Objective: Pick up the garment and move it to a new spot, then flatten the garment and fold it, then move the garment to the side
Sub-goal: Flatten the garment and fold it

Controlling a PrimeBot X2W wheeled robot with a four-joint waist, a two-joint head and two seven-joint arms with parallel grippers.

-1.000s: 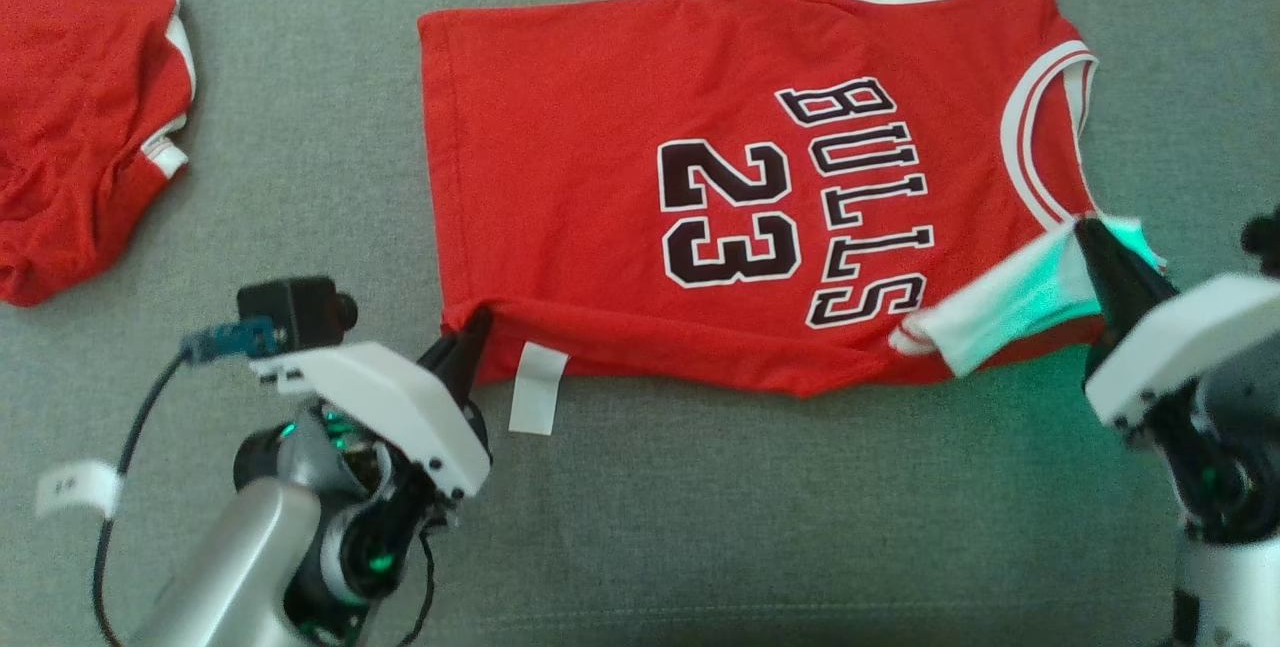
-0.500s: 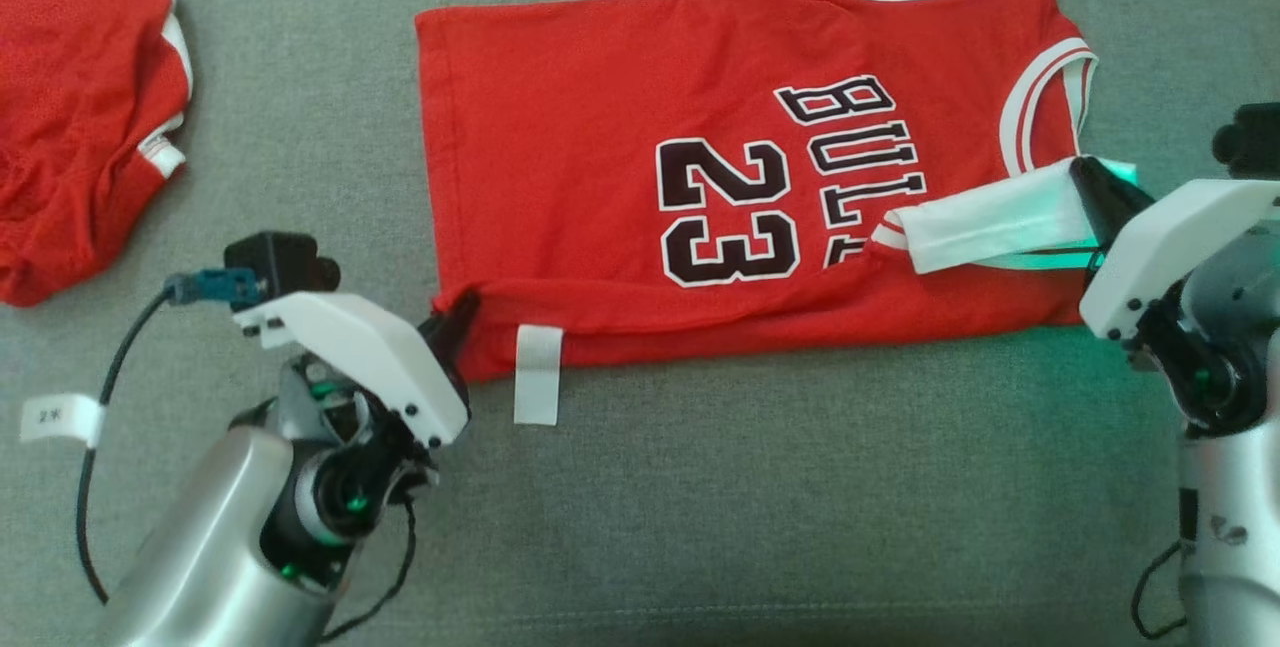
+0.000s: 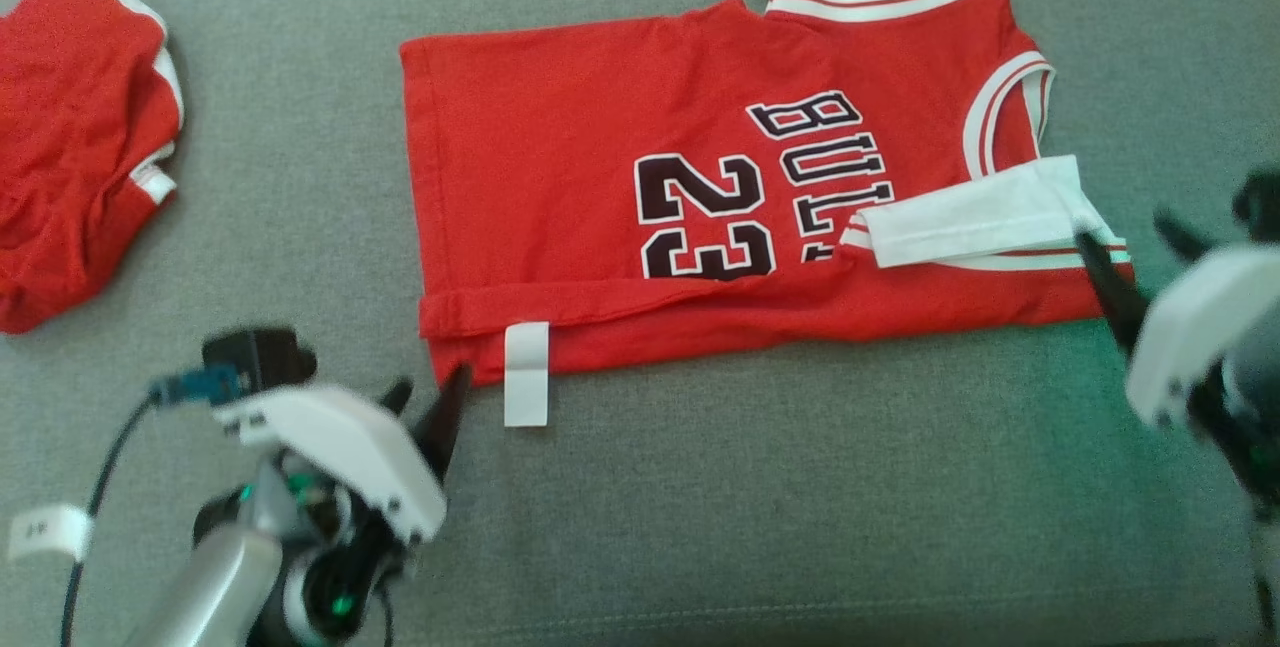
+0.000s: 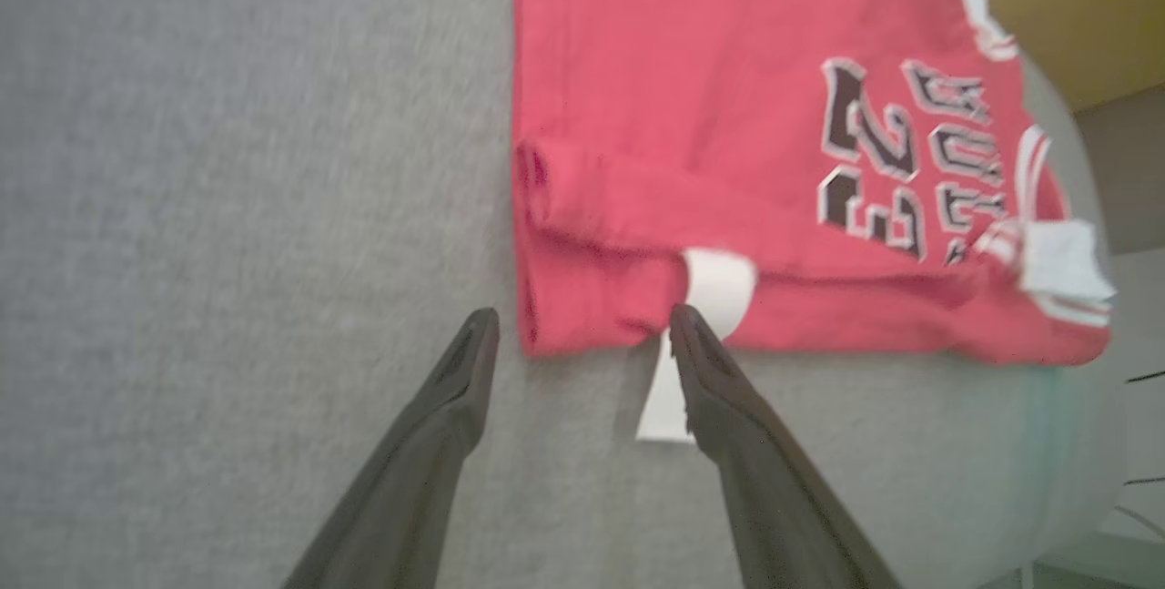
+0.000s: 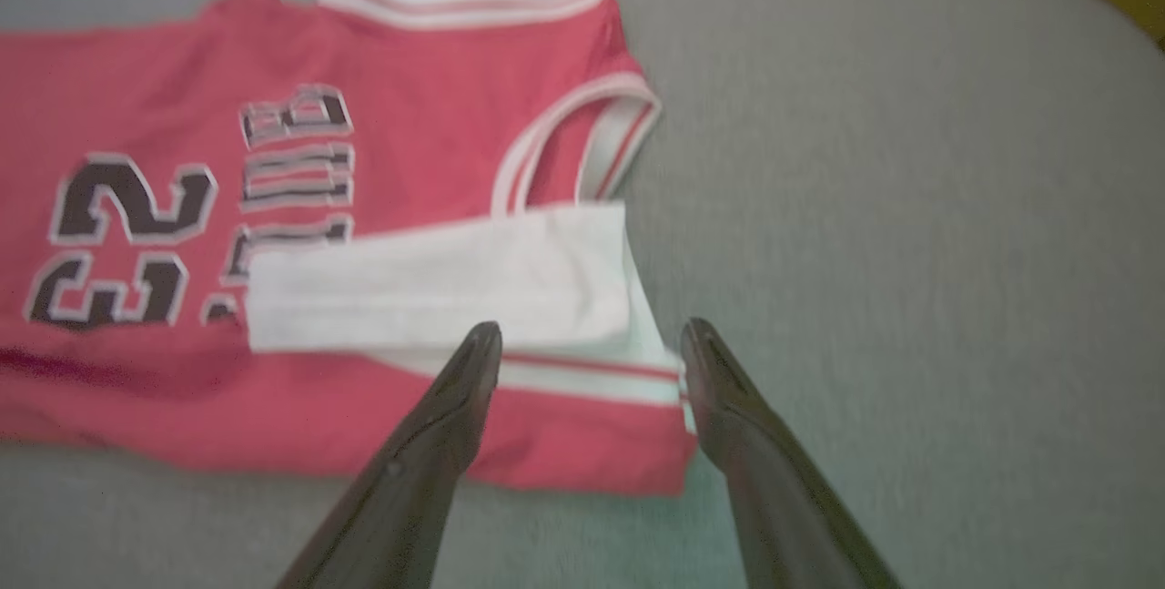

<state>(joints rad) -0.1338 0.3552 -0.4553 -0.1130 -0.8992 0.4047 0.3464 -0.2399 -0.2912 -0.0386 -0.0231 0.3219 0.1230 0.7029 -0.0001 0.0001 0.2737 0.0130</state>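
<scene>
At centre of the grey surface (image 3: 700, 527), the red jersey (image 3: 600, 177) lies flat, its 6 o'clock edge folded up and its white sleeve (image 3: 970, 217) turned inward. My left gripper (image 3: 430, 382), at the jersey's 7 o'clock corner, stands spread and empty, near the white label (image 3: 526, 374). My right gripper (image 3: 1125, 232), at 4 o'clock, stands spread and empty.

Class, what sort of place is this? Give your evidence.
Probably a home-like room: a red jersey and second red garment lie on a grey fabric cushion with a rounded edge, like a sofa seat.
</scene>
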